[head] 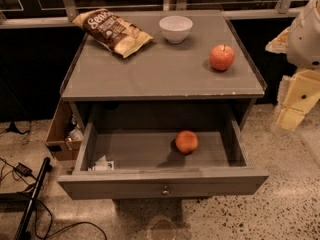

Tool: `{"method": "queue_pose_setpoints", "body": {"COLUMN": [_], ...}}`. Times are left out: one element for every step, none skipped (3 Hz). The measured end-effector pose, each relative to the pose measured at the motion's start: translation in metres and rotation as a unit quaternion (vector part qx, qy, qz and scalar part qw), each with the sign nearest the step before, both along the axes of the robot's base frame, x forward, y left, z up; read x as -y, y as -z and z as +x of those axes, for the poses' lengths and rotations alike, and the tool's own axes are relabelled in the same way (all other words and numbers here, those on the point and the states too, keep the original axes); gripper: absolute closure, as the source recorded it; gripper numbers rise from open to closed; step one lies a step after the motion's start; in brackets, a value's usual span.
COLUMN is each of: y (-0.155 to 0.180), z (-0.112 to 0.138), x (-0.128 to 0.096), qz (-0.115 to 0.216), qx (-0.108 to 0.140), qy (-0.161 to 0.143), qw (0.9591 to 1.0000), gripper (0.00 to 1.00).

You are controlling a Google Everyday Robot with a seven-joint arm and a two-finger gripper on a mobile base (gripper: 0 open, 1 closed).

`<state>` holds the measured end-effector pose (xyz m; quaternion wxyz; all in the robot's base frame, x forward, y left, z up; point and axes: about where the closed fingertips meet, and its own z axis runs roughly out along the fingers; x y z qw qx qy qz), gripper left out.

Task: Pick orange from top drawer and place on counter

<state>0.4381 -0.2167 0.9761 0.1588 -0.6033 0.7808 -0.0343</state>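
Note:
The orange lies on the floor of the open top drawer, right of its middle. The drawer is pulled out toward me, with a small round knob in its grey front panel. The grey counter above it holds other items. My gripper, cream-yellow below a white arm, hangs at the right edge of the camera view. It is beside the cabinet's right side, apart from the drawer and the orange, and holds nothing that I can see.
On the counter stand a red apple at the right, a white bowl at the back and a chip bag at the back left. A small white packet lies in the drawer's front left corner. A cardboard box and cables are on the floor at the left.

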Motion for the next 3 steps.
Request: {"method": "queue_pose_setpoints", "body": {"y": [0.0, 0.001, 0.015], "z": [0.0, 0.001, 0.008], "x": [0.0, 0.0, 0.0], "qz": [0.0, 0.001, 0.017], "qx": [0.0, 0.002, 0.017], "qy": [0.0, 0.001, 0.018], "qw": [1.0, 1.0, 0.9995], "gripper": [0.0, 0.25, 0.49]}}
